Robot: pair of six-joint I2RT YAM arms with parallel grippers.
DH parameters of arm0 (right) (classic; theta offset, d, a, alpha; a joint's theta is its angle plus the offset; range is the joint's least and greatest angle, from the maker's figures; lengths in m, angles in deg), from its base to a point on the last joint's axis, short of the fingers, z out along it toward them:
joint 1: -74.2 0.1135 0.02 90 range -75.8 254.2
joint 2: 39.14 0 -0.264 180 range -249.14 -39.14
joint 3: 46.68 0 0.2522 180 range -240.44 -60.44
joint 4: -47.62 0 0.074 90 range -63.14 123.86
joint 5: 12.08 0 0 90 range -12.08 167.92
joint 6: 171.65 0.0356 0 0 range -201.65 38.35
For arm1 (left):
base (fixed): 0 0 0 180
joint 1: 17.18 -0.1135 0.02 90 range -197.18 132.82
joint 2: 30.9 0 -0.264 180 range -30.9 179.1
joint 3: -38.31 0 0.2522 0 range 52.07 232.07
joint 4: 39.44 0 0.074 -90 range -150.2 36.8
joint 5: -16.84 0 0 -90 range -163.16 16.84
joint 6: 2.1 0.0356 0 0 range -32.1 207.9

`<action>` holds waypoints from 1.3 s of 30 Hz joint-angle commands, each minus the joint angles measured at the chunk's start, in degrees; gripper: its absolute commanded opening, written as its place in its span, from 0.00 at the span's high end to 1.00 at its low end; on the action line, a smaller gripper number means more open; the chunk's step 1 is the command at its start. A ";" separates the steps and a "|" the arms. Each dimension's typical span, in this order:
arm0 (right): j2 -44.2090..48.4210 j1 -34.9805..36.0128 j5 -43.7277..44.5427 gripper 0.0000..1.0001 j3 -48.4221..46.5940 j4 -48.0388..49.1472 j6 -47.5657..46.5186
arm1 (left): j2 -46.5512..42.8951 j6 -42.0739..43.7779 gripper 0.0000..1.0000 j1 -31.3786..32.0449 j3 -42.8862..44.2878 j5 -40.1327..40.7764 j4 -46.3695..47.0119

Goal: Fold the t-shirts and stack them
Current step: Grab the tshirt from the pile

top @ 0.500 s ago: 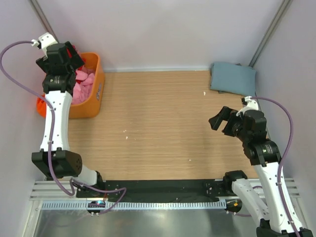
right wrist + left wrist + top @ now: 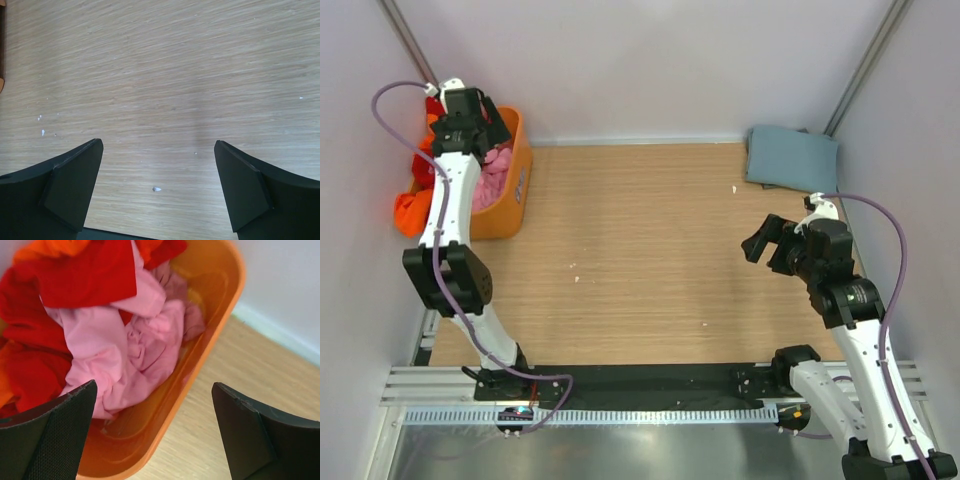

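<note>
Cloth fills the orange basket [image 2: 220,315]: a pink shirt [image 2: 125,355] and a red shirt [image 2: 75,275], bunched; the left hand [image 2: 153,385] hangs over them, spread wide, holding nothing; a grey-blue shirt [image 2: 792,157] lies folded at the far right corner of the bench [image 2: 640,250]; the right hand [image 2: 157,142] is spread wide too.

Pink t-shirt [image 2: 498,172] partly behind left arm [image 2: 448,205]

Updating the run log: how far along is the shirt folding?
Done: one grey-blue t-shirt lies folded at the table's far right corner. In hand: nothing; the left fingers hover open over the orange basket, the right fingers open above the table. Left: pink t-shirt, red t-shirt and orange t-shirt, heaped in the basket.
</note>
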 commanded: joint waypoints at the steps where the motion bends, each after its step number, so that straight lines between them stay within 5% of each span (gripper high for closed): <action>1: 0.20 0.17 1.99 0.00 -0.28 0.73 -0.30 | 3.95 -0.19 0.04 -0.48 1.63 2.03 -4.56; 11: -1.21 1.04 3.04 0.00 -0.19 0.29 -0.04 | 13.35 -0.89 0.09 -2.24 3.39 7.66 -8.26; 16: -1.74 1.39 3.22 0.00 -0.19 0.21 0.14 | 17.92 -0.98 0.23 -2.76 7.17 8.55 -10.37; 20: -2.00 1.48 3.48 0.00 -0.10 0.29 0.23 | 18.64 -1.33 0.62 -2.76 7.52 8.72 -10.64; 22: -2.09 1.57 5.07 0.00 -0.10 0.38 0.23 | 18.46 -1.16 0.98 -2.68 7.61 9.16 -10.37; 31: -2.17 1.75 5.42 0.00 0.07 0.64 0.31 | 12.49 -2.12 1.00 -1.19 14.36 8.28 -11.51; 36: -2.00 1.92 5.94 0.00 0.07 0.56 0.40 | 8.36 2.70 1.00 9.32 39.79 1.60 -12.22; 39: -1.91 1.92 6.47 0.00 -0.02 0.73 0.49 | -3.65 7.80 1.00 19.33 34.73 1.42 -1.97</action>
